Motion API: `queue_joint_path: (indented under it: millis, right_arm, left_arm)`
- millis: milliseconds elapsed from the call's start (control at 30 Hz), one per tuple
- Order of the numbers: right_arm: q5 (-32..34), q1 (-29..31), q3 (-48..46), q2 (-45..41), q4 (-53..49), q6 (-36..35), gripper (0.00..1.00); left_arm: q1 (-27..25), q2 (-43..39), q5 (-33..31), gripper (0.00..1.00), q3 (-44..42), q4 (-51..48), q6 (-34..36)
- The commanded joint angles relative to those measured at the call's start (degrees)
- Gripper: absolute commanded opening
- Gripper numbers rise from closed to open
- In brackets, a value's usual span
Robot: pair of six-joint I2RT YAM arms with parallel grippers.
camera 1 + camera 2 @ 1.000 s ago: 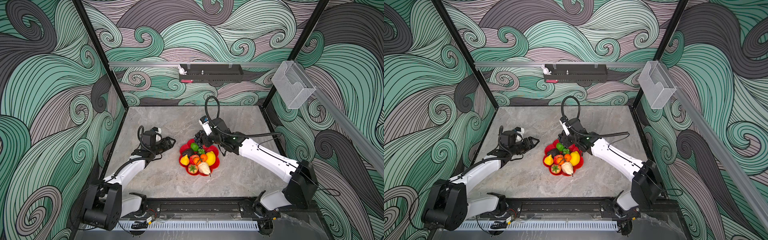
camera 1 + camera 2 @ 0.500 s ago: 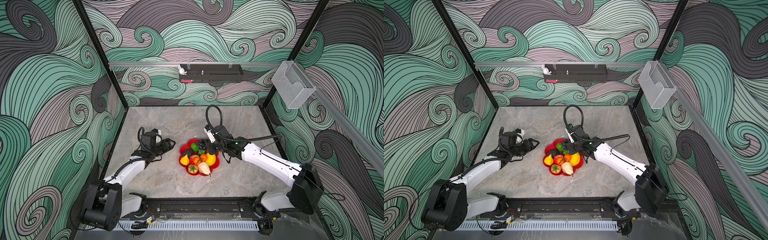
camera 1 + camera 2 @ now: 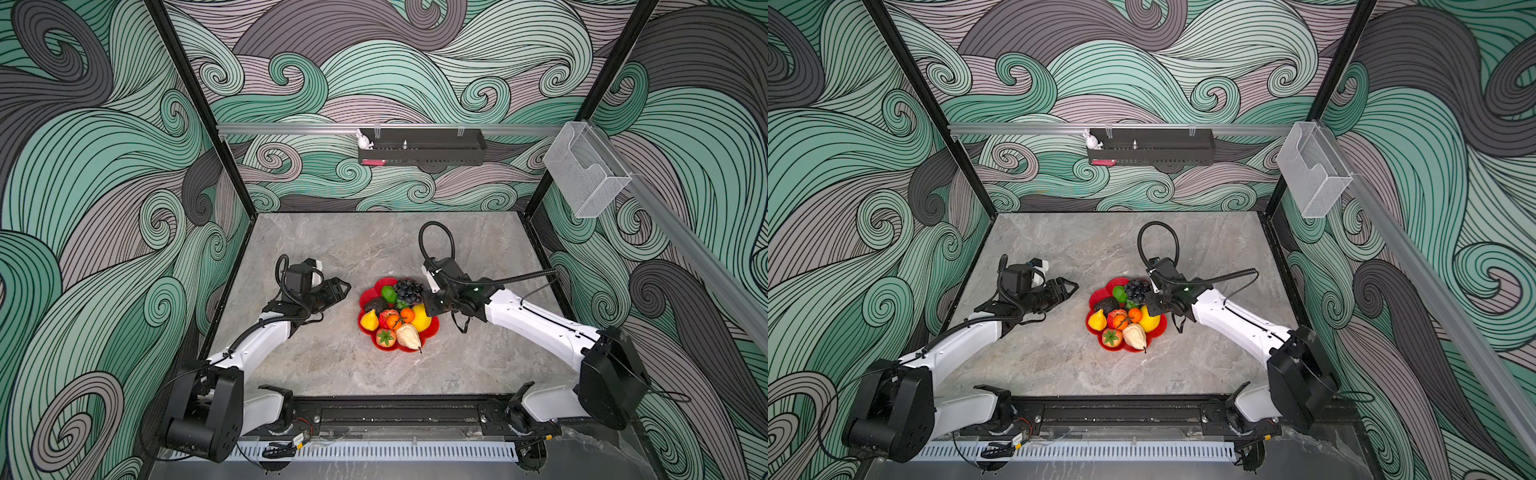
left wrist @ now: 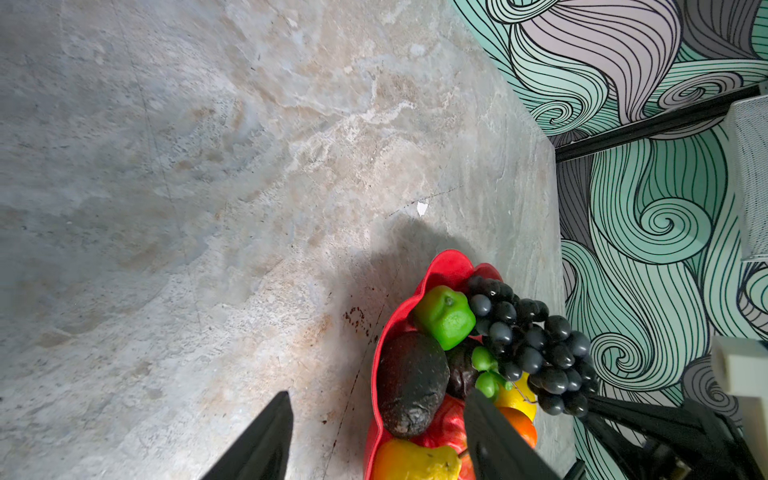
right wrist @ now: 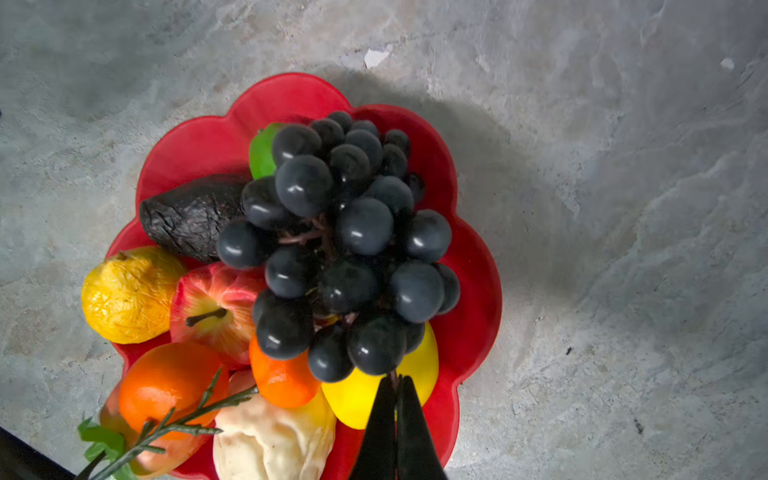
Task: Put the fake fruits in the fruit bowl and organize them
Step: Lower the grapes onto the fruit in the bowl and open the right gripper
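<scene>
The red scalloped fruit bowl (image 3: 432,328) (image 3: 1160,328) (image 5: 291,99) sits mid-table, filled with fake fruits. Among them are a lime (image 3: 388,293), an avocado (image 3: 376,304) (image 4: 411,382), an apple (image 5: 212,307), a lemon (image 3: 422,318), oranges (image 5: 166,378), a persimmon (image 3: 385,336) and a beige pear (image 3: 409,336). Dark grapes (image 3: 407,289) (image 3: 1137,289) (image 5: 349,232) lie on top at the bowl's far right. My right gripper (image 5: 397,380) (image 3: 424,297) is shut on their stem. Left of the bowl, my left gripper (image 3: 347,286) (image 4: 378,395) is open and holds nothing.
A black wall tray (image 3: 422,147) with a small white rabbit figure (image 3: 365,140) hangs on the back wall. A whitish mesh bin (image 3: 582,174) hangs on the right wall. The grey stone tabletop (image 3: 332,365) surrounds the bowl.
My right gripper has drawn back toward the bowl's right side, bringing the grapes with it over the fruit. The left arm has hardly moved.
</scene>
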Motion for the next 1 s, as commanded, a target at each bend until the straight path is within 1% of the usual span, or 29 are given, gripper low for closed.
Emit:
queue_joint_path:
  millis: [0, 167, 367, 500, 567, 867, 933, 967]
  right_arm:
    - [-0.9, -1.2, -1.3, -0.4, -1.6, 3.3, 0.0]
    - [-1.6, -2.4, -1.9, 0.0, -2.2, 5.5, 0.0]
    - [-3.4, -2.3, -2.1, 0.2, -1.4, 4.9, 0.0]
    - [-7.2, -2.2, -1.8, 1.0, -0.7, 3.9, 0.0]
    - [-8.1, -1.7, -1.9, 1.0, -0.1, 4.0, 0.0]
    - [-5.1, -1.4, -1.2, 0.2, -1.6, 3.2, 0.0]
    - [-4.6, -1.6, -0.7, -0.5, -2.3, 2.7, 0.06]
    - [-4.5, -1.7, -0.2, -0.7, -2.9, 2.3, 0.12]
  left_arm:
    - [-0.2, -0.4, -0.4, 0.67, -0.4, -0.3, -0.4]
    - [-0.2, -2.2, -1.8, 0.67, -1.6, 0.4, -0.6]
    - [-0.3, -2.5, -2.1, 0.68, -1.7, 0.2, -0.6]
    - [-0.3, -2.7, -2.7, 0.68, -1.7, 0.1, -0.3]
    - [-0.3, -2.9, -2.9, 0.67, -1.7, 0.0, -0.3]
    - [-0.3, -3.6, -4.4, 0.68, -0.8, -0.3, 0.4]
    - [-0.3, -3.9, -4.9, 0.68, -0.2, -0.3, 0.6]
    - [-0.3, -4.0, -5.2, 0.68, 0.2, -0.2, 0.8]
